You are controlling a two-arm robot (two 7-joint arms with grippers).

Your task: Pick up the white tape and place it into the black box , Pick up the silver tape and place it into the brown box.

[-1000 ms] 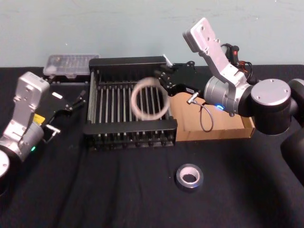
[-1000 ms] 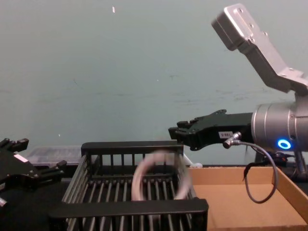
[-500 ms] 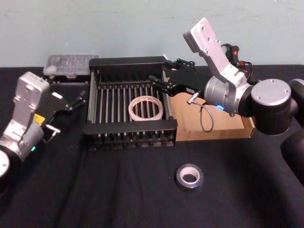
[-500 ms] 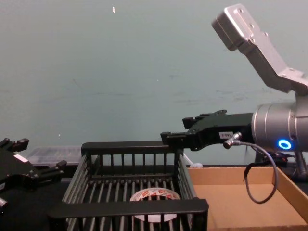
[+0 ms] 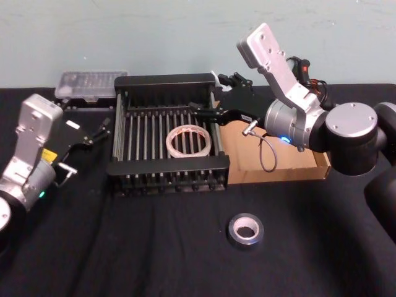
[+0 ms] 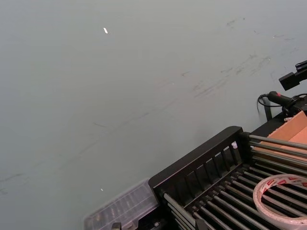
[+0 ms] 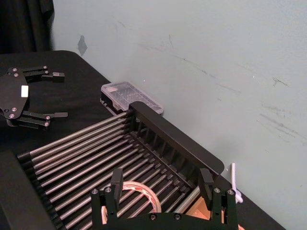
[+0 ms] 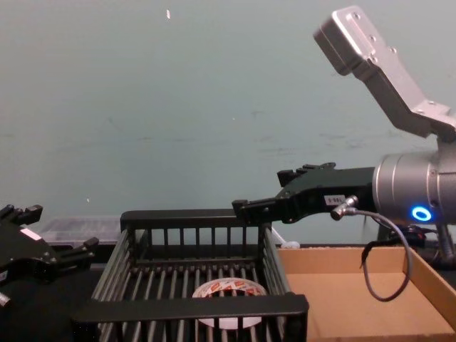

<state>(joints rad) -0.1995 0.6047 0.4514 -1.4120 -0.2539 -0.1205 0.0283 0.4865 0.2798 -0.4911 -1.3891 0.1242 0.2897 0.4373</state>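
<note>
Head view: white tape (image 5: pixel 189 141) inside black box (image 5: pixel 167 166)

The black box (image 5: pixel 167 166) sits mid-table (image 5: pixel 124 247), with the brown box (image 5: pixel 291 170) just beside it on its right; they may touch, but I cannot be sure. The white tape (image 5: pixel 189 141) lies flat inside the black box, right of its middle. The silver tape (image 5: pixel 245 230) lies on the table in front of both boxes, well apart. A clear case (image 5: pixel 91 83) is to the left of the black box's back left corner. My right gripper (image 7: pixel 161 178) hangs over its back right corner; my left gripper (image 5: pixel 102 131) is to its left.
</note>
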